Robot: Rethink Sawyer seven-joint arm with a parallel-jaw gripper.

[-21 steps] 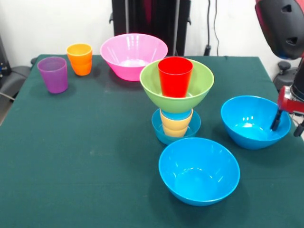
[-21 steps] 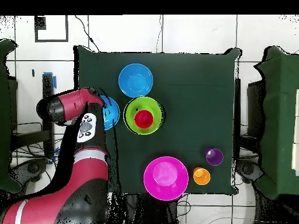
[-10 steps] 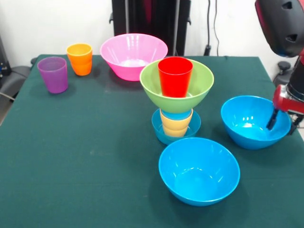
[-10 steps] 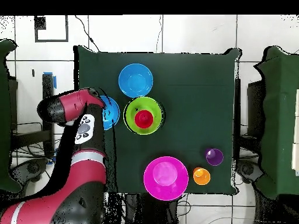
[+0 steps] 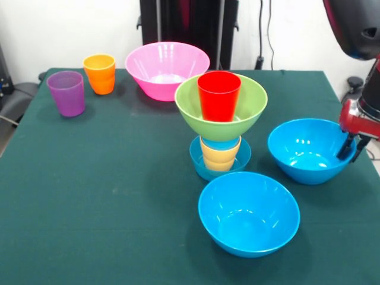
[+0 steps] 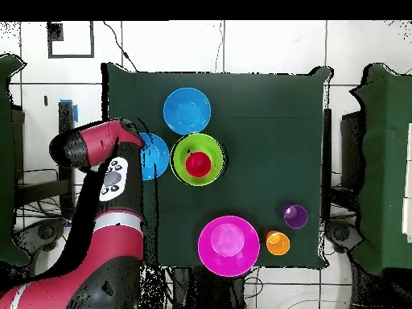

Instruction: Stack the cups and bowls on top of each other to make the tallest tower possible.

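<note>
The tower stands mid-table: a small blue bowl (image 5: 205,166) at the base, a yellow-orange cup (image 5: 220,155) in it, a green bowl (image 5: 252,107) above, and a red cup (image 5: 219,95) inside the green bowl. To its right is a large blue bowl (image 5: 303,151) (image 6: 158,157). My gripper (image 5: 349,149) (image 6: 138,147) is at this bowl's right rim, one finger inside and one outside, shut on the rim. A second large blue bowl (image 5: 248,212) (image 6: 187,110) sits in front of the tower.
A pink bowl (image 5: 167,68) (image 6: 228,245) stands at the back. An orange cup (image 5: 100,73) (image 6: 278,242) and a purple cup (image 5: 66,92) (image 6: 295,216) stand at the back left. The arm (image 6: 109,201) hangs over the table's right edge in the front view.
The gripper closed on the right blue bowl's rim, and the bowl has shifted a little towards the tower. Everything else is unmoved.
</note>
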